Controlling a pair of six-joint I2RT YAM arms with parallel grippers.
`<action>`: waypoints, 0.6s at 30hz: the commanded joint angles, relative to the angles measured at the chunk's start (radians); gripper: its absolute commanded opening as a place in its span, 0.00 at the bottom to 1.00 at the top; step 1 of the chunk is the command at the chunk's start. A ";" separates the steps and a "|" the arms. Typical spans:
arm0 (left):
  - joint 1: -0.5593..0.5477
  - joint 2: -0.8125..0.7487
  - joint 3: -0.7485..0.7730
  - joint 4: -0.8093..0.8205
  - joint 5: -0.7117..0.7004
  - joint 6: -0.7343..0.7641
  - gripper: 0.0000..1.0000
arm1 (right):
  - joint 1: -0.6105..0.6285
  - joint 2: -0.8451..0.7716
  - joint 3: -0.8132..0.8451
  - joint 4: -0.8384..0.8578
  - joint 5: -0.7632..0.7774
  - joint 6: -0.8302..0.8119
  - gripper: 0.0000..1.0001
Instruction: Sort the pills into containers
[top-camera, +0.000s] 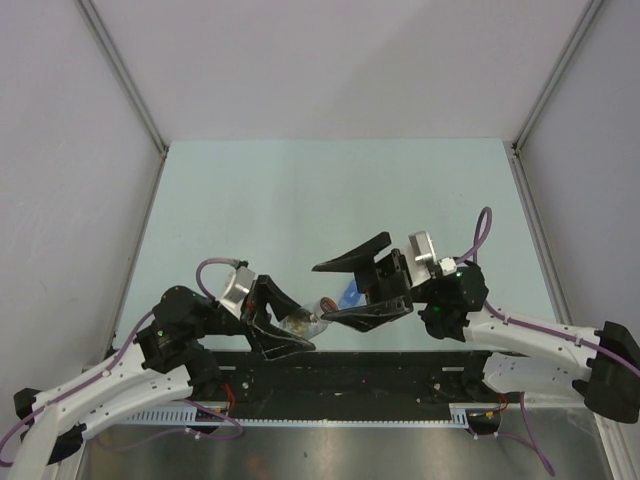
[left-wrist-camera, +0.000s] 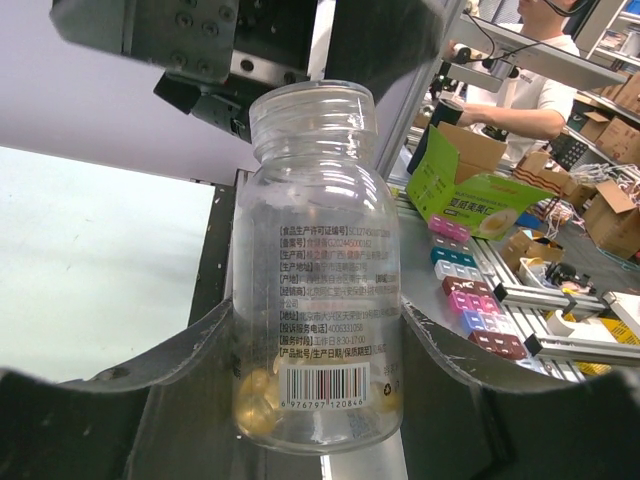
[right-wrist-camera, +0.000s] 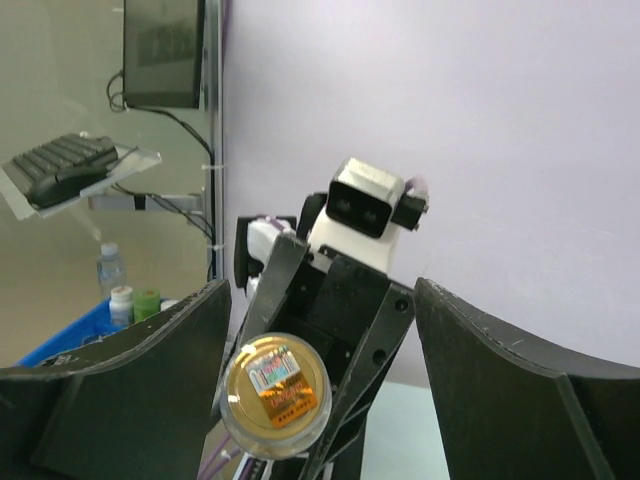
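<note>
My left gripper (top-camera: 285, 322) is shut on a clear pill bottle (top-camera: 301, 322) and holds it above the table's near edge. In the left wrist view the bottle (left-wrist-camera: 315, 260) stands between the fingers, with a bare threaded neck, a printed label and yellow pills (left-wrist-camera: 258, 400) at its bottom. My right gripper (top-camera: 321, 291) is open and faces the bottle's mouth from the right. In the right wrist view the mouth shows a gold seal (right-wrist-camera: 273, 392), off-centre towards the left finger. A blue pill box (top-camera: 351, 293) lies on the table between the right fingers, mostly hidden.
The pale green table (top-camera: 330, 190) has grey walls on three sides and a black strip (top-camera: 340, 375) along its near edge. Outside the cell, the left wrist view shows a green carton (left-wrist-camera: 470, 190) and coloured pill boxes (left-wrist-camera: 470, 300) on a bench.
</note>
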 joint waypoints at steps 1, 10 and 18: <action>0.002 -0.002 0.012 0.046 0.008 -0.014 0.00 | -0.008 -0.045 0.056 0.102 0.036 0.074 0.78; 0.002 -0.012 0.011 0.046 -0.006 -0.011 0.00 | -0.008 -0.160 0.076 -0.080 0.270 0.178 0.77; 0.002 -0.012 0.009 0.048 -0.025 -0.003 0.00 | 0.082 -0.289 0.102 -0.572 0.803 0.219 0.64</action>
